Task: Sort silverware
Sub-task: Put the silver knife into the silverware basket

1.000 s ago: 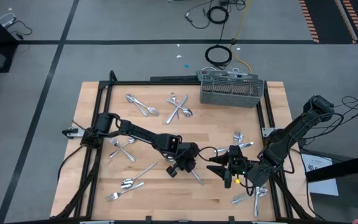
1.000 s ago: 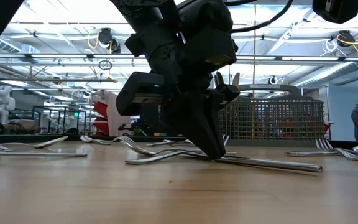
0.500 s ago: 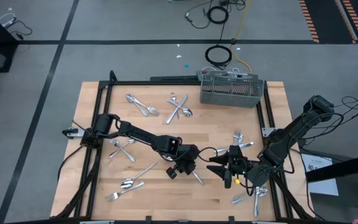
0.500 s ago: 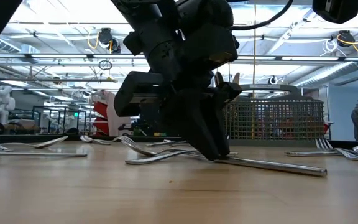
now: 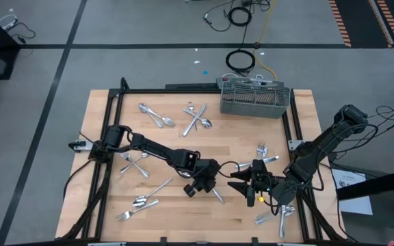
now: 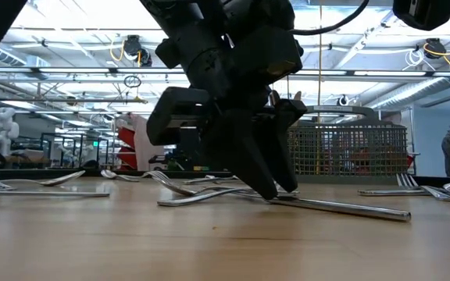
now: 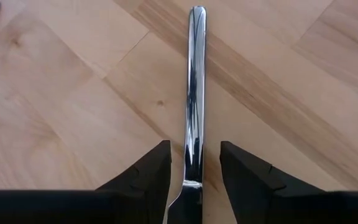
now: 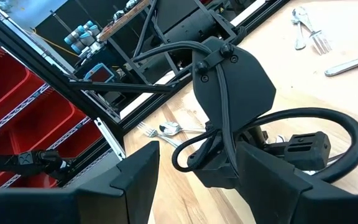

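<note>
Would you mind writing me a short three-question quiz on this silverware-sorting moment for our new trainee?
1. True or false: the left gripper has its fingers on either side of a silver utensil handle lying on the table.
2. Where is the grey caddy? A) near the table's far edge B) between the two grippers C) on the floor
3. Fill in: the right gripper is ____ (open/shut).

Key: 1 true: the fingers straddle the handle with gaps on both sides. 2 A. 3 open: the right wrist view shows its fingers apart with nothing between them.
</note>
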Tool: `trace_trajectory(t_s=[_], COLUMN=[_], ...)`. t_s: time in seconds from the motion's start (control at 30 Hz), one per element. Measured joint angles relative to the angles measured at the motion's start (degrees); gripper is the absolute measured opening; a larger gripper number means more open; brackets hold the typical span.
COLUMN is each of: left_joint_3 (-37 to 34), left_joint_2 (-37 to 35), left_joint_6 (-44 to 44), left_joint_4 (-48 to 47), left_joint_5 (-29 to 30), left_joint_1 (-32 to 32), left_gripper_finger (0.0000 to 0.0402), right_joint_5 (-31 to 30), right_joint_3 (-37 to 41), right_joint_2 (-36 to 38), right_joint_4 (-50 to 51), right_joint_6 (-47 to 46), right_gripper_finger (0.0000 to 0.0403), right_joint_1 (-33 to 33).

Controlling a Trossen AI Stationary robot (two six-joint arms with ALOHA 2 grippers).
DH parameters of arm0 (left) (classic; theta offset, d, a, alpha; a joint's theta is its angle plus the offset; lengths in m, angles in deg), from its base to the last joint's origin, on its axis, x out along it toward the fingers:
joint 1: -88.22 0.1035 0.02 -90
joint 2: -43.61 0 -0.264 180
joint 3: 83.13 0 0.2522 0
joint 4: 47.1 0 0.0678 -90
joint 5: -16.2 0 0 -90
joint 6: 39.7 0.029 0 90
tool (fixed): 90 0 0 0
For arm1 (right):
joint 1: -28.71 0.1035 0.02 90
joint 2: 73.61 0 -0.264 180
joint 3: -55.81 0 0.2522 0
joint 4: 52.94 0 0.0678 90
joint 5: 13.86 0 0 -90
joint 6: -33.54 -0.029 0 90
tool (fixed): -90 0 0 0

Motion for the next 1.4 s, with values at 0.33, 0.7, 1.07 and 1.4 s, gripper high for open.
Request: trace_trajectory(t_s=[0.33, 0.7, 1.07, 1.4], left_joint_3=[-0.24, -0.28, -0.26, -0.11], left_joint_2=[0.00, 0.05, 0.82, 2.58], left_joint_6=[-0.61, -1.70, -1.66, -1.86], left_joint_4=[-0.59, -1.40, -1.89, -2.73], left_joint_5=[-0.26, -0.24, 0.75, 0.12], left_joint_1=[0.04, 0.04, 0.32, 0.28], left_gripper_finger=[0.0148, 0.0091, 0.0075, 0.0074], right_joint_5=[0.00, 0.02, 0.07, 0.07], right_joint_3=[0.00, 0.00, 0.00, 0.00], right_joint_2=[0.00, -0.01, 0.00, -0.01], right_joint_4=[0.04, 0.02, 0.00, -0.26], right_joint_6=[0.00, 0.01, -0.15, -0.15], right_gripper_finger=[0.0203, 0.0203, 0.0203, 0.0203], right_joint_1=[-0.02, -0.02, 0.00, 0.15])
